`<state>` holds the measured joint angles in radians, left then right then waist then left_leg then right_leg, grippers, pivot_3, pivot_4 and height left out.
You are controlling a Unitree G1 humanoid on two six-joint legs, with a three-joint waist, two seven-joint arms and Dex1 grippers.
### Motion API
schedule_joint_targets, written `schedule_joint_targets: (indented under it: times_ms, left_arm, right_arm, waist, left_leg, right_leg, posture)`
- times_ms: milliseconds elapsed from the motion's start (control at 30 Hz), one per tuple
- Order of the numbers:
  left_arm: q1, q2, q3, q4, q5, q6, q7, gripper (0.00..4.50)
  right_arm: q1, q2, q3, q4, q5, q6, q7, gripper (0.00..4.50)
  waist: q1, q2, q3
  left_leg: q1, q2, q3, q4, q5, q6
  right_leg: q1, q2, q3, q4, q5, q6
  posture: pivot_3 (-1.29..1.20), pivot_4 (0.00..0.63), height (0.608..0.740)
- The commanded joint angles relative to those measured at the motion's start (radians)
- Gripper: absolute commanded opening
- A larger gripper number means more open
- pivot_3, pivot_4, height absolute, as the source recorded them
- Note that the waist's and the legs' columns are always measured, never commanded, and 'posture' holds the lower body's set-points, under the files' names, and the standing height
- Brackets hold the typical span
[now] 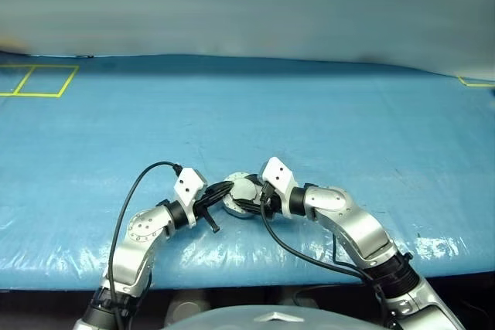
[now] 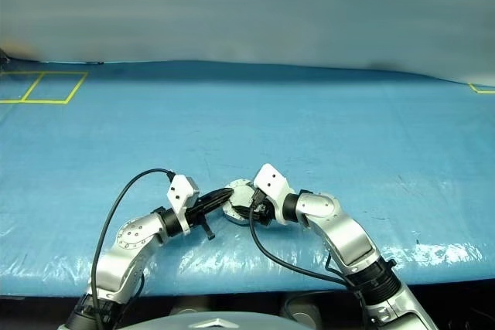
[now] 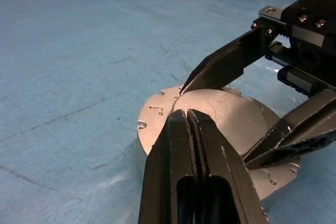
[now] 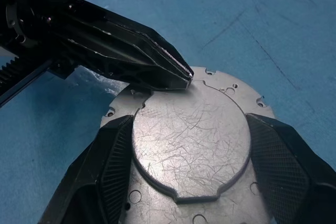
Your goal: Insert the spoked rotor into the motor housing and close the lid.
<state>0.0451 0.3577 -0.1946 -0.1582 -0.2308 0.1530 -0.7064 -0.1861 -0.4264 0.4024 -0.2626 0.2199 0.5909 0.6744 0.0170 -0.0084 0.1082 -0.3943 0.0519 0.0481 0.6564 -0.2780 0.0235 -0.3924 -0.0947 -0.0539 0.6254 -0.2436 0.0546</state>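
Lid (image 4: 191, 140) is down flat over the motor housing (image 3: 157, 124), plain light-grey face up; rotor presumably inside, can't see it. The assembly sits on the blue tabletop (image 1: 309, 113) between the two grippers.

Right gripper (image 4: 191, 182): fingers spread wide, one on each side of the lid's rim, apparently touching or just beside it; the disc lies straight ahead between them, so this arm braces the part.

Left gripper (image 3: 191, 116): fingers pressed together, pinching nothing, tips resting on or just above the lid's top face near its edge on the side away from the right gripper. Contact hard to confirm from the wrist views, looks like touching.

Key relation: the lid is directly under the left fingertips, while the right fingers straddle it across its width. The disc is round, no long axis to align. Judgement: the step in hand is pressing the lid shut; any next push goes straight down from the left tips, with the right holding the housing from sliding.
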Motion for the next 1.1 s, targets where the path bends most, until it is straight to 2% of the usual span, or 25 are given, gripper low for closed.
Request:
schedule_joint_targets:
  times_ms: [33,200,400,700,867,967,1000,1100]
  left_arm:
    - [-0.014,0.028,-0.018,0.012,0.038,0.023,-0.008,0.01]
    - [-0.017,0.047,0.0,0.04,0.054,0.021,0.003,0.01]
    - [0.002,0.018,0.041,0.011,-0.027,0.017,-0.011,0.01]
    - [-0.012,0.044,-0.014,0.05,0.035,-0.014,-0.046,0.01]
    - [-0.02,0.042,0.004,0.065,0.033,-0.047,-0.049,0.01]
    - [-0.023,0.042,0.014,0.08,0.041,-0.055,-0.041,0.0]
    - [-0.023,0.043,0.014,0.082,0.041,-0.056,-0.042,0.0]
    - [-0.019,0.035,0.02,0.083,0.045,-0.072,-0.025,0.0]
  right_arm:
    - [0.083,-0.039,0.061,0.149,-0.044,0.141,-0.01,3.03]
    - [0.09,-0.041,0.055,0.13,-0.035,0.142,-0.01,3.03]
    - [0.096,-0.04,0.052,0.121,-0.032,0.145,-0.016,3.03]
    - [0.1,-0.028,0.042,0.131,0.001,0.129,0.007,3.03]
    - [0.093,-0.049,0.079,0.13,-0.075,0.036,0.001,3.03]
    - [0.107,-0.028,0.055,0.135,-0.079,-0.008,-0.02,4.12]
    - [0.11,-0.025,0.053,0.134,-0.079,-0.016,-0.018,4.34]
    - [0.118,-0.023,0.034,0.112,-0.048,-0.025,0.006,4.46]
  waist:
    - [0.0,0.0,0.0]
    - [0.001,0.002,-0.003]
    - [0.001,0.003,-0.003]
    - [0.005,0.003,-0.003]
    - [0.006,0.003,-0.003]
    - [0.006,0.003,-0.003]
    - [0.005,0.003,-0.003]
    - [0.002,0.004,-0.002]
  left_leg:
    - [0.0,0.0,0.0,0.0,0.0,0.0]
    - [0.0,0.0,0.0,0.0,0.0,0.0]
    - [0.0,0.0,0.0,0.0,0.0,0.0]
    - [0.0,-0.001,-0.001,0.0,0.0,0.0]
    - [0.0,-0.002,-0.001,0.0,0.0,0.0]
    - [0.0,-0.002,-0.001,0.0,0.0,0.0]
    - [0.0,-0.001,-0.001,0.0,0.0,0.0]
    - [0.0,-0.001,-0.001,0.002,0.0,0.0]
  right_leg:
    - [0.0,0.0,0.0,0.0,0.0,0.0]
    - [0.001,0.0,0.0,0.0,0.0,0.0]
    - [0.001,0.0,0.0,0.0,0.0,0.0]
    - [0.001,-0.001,-0.001,0.0,0.0,0.0]
    - [0.001,-0.001,0.0,0.0,0.0,0.0]
    - [0.001,-0.001,0.0,0.0,0.0,0.0]
    - [0.001,-0.001,-0.001,0.0,0.0,0.0]
    - [0.001,-0.001,0.0,0.001,0.0,0.0]
  posture:
    - [0.0,0.15,0.74]
    - [0.0,0.15,0.74]
    - [0.0,0.15,0.74]
    - [0.0,0.15,0.74]
    - [0.0,0.15,0.74]
    - [0.0,0.15,0.74]
    - [0.0,0.15,0.74]
    - [0.0,0.15,0.74]
